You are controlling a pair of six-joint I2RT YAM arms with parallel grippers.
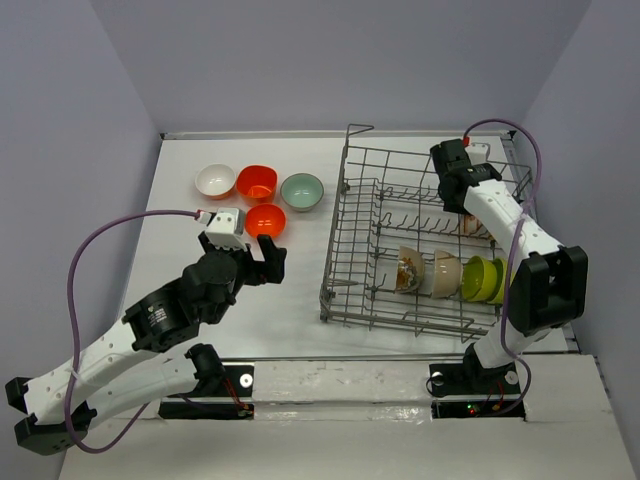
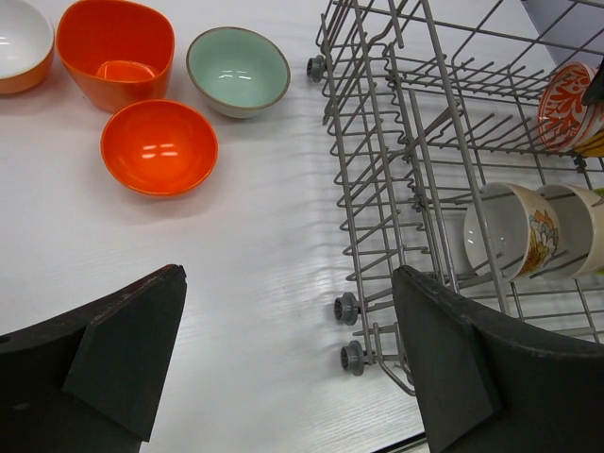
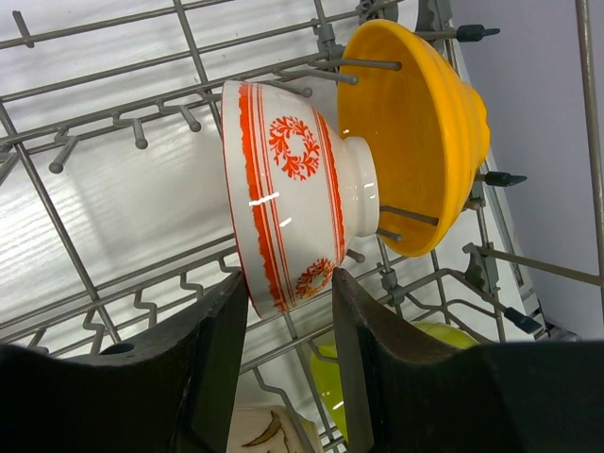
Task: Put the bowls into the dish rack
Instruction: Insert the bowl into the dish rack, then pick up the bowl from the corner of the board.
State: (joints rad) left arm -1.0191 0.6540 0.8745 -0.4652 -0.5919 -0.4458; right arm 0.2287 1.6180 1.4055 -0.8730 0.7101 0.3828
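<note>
Right gripper (image 3: pixel 290 283) is part open at patterned bowl (image 3: pixel 283 189) inside dish rack (image 1: pixel 345 240) among racked bowls (image 1: pixel 450 272); left gripper (image 2: pixel 288 274) is hanging spread, empty; four bowls (image 2: pixel 159 146) are waiting on table (image 1: pixel 300 300).

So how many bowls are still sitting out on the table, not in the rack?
4, all left of the dish rack: a white bowl, a deep red-orange bowl, a pale teal bowl and an orange bowl nearer the arms. The left arm could hide another.

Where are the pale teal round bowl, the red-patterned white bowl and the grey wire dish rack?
pale teal bowl (image 2: pixel 238 72), left wrist view, inside.
red-patterned white bowl (image 3: pixel 283 193), right wrist view, outer wall.
grey wire dish rack (image 1: pixel 338 236), top view, left wall.
</note>
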